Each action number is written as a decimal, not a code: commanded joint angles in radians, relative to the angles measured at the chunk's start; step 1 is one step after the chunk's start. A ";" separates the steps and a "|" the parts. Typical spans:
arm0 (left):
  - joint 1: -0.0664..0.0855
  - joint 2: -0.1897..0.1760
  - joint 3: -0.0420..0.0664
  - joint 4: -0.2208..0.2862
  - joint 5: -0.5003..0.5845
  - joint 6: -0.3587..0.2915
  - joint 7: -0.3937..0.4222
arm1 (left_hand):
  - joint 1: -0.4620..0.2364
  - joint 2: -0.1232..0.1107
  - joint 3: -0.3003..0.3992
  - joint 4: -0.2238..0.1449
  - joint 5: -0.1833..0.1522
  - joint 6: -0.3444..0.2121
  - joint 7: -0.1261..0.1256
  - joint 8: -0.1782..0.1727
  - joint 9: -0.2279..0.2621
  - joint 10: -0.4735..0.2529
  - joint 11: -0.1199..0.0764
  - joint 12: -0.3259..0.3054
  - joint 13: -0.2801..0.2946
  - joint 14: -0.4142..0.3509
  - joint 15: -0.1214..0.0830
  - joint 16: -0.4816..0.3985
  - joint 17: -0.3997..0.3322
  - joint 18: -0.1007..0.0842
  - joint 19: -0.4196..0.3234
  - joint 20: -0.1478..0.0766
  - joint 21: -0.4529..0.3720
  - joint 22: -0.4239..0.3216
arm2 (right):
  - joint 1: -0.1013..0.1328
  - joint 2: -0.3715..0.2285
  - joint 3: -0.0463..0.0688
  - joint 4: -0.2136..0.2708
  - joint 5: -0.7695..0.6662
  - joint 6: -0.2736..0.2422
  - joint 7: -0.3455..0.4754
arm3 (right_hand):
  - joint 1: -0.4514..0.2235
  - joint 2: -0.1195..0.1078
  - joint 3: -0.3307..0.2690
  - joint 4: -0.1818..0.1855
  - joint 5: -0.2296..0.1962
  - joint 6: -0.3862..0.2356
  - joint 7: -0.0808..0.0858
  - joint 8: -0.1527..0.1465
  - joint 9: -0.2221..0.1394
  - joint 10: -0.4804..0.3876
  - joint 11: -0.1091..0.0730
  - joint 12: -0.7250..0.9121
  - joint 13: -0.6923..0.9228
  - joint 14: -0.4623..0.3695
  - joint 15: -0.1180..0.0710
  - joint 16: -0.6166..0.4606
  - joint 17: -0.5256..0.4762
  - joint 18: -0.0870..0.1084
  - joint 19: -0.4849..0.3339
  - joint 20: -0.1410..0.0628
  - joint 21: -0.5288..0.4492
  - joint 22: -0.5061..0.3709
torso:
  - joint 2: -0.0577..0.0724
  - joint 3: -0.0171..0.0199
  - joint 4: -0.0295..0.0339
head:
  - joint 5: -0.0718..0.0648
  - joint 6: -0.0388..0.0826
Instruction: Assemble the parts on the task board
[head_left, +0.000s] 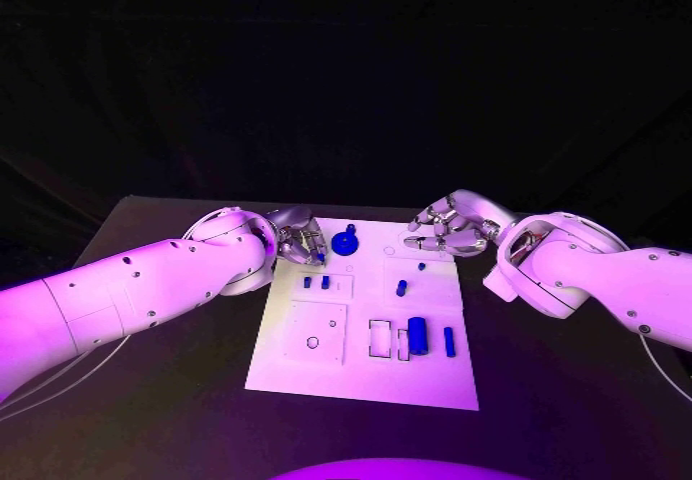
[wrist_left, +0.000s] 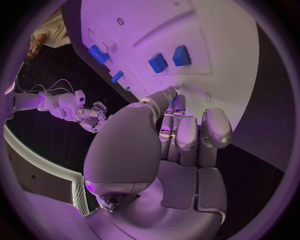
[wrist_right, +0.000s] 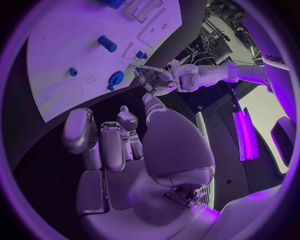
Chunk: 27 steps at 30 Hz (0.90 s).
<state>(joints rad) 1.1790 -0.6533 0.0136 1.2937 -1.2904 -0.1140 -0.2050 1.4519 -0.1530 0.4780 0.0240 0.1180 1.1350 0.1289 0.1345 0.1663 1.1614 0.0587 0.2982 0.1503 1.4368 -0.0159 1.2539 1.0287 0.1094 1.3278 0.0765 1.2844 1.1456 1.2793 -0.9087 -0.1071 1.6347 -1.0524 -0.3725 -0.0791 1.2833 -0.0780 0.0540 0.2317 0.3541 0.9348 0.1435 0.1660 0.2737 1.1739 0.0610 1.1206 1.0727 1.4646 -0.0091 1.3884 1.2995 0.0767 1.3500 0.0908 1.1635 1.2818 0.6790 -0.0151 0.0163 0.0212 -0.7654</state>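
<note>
The white task board (head_left: 361, 370) lies mid-table. A round blue knob part (head_left: 345, 241) stands near its far edge, also seen as the knob (wrist_right: 115, 77). My left hand (head_left: 299, 240) hovers just left of the knob, fingers curled, pinching a small blue part (wrist_left: 172, 101) between thumb and finger above the board (wrist_left: 206, 30). My right hand (head_left: 447, 225) hangs over the board's far right corner with its fingers (wrist_right: 103, 140) curled in and nothing seen in them. Two small blue blocks (head_left: 317, 282) sit below the left hand.
More blue parts lie on the board: two small pegs (head_left: 421, 266) (head_left: 402, 288), a thick bar (head_left: 417, 333) and a thin bar (head_left: 449, 340) beside empty slots (head_left: 381, 337). A square recess with a hole (head_left: 315, 342) is at the near left. Black table surrounds the board.
</note>
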 joint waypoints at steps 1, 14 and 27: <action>0.000 0.002 0.001 -0.002 -0.015 0.045 -0.013 | -0.008 0.002 0.000 0.006 -0.006 0.007 -0.001 -0.003 0.001 0.009 -0.001 -0.003 0.002 0.008 -0.001 0.001 -0.001 -0.011 0.005 0.001 0.006 0.000 | -0.001 0.001 0.000 0.000 -0.004 0.000 0.004 | 0.008 0.004 -0.004 0.000 0.006 -0.001 -0.001 0.004 0.002 0.001 -0.001 0.003 0.001 0.044 -0.006 -0.006 -0.001 0.017 -0.007 0.003 -0.004 -0.001 | 0.000 0.0004 -0.0001 | 0.001 0.000; -0.001 0.019 0.000 -0.026 -0.021 0.062 -0.021 | -0.016 0.000 -0.001 0.009 -0.006 0.006 -0.001 -0.007 -0.001 0.008 -0.001 -0.008 0.002 0.007 -0.001 0.002 0.000 -0.011 0.004 0.001 0.005 -0.001 | -0.001 0.002 0.000 0.001 -0.004 0.000 0.005 | 0.008 0.004 -0.004 0.000 0.006 -0.001 -0.001 0.004 0.002 0.001 -0.001 0.003 0.001 0.044 -0.006 -0.006 -0.001 0.017 -0.007 0.003 -0.004 -0.001 | 0.000 0.0000 -0.0014 | 0.003 -0.001; -0.003 0.036 0.000 -0.043 -0.021 0.064 -0.025 | -0.019 -0.001 -0.002 0.010 -0.007 0.006 -0.001 -0.008 -0.001 0.009 0.000 -0.010 0.002 0.007 -0.001 0.001 -0.002 -0.011 0.004 0.001 0.004 -0.001 | -0.001 0.004 0.000 0.001 -0.004 0.000 0.005 | 0.008 0.004 -0.004 0.000 0.006 -0.001 -0.001 0.004 0.002 0.001 -0.001 0.003 0.001 0.044 -0.006 -0.006 -0.001 0.017 -0.007 0.003 -0.004 -0.001 | 0.000 0.0006 -0.0003 | 0.005 -0.001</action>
<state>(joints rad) 1.1781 -0.6209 0.0136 1.2507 -1.3055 -0.0746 -0.2226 1.4425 -0.1537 0.4753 0.0266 0.1180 1.1345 0.1285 0.1304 0.1659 1.1613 0.0588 0.2931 0.1508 1.4368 -0.0159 1.2539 1.0270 0.1094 1.3277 0.0766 1.2843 1.1453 1.2793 -0.9056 -0.1071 1.6348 -1.0523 -0.3729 -0.0789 1.2832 -0.0780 0.0540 0.2317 0.3541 0.9348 0.1435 0.1660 0.2736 1.1740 0.0612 1.1206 1.0725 1.4646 -0.0091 1.3884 1.2995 0.0767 1.3500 0.0908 1.1635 1.2818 0.6792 -0.0148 0.0154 0.0244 -0.7664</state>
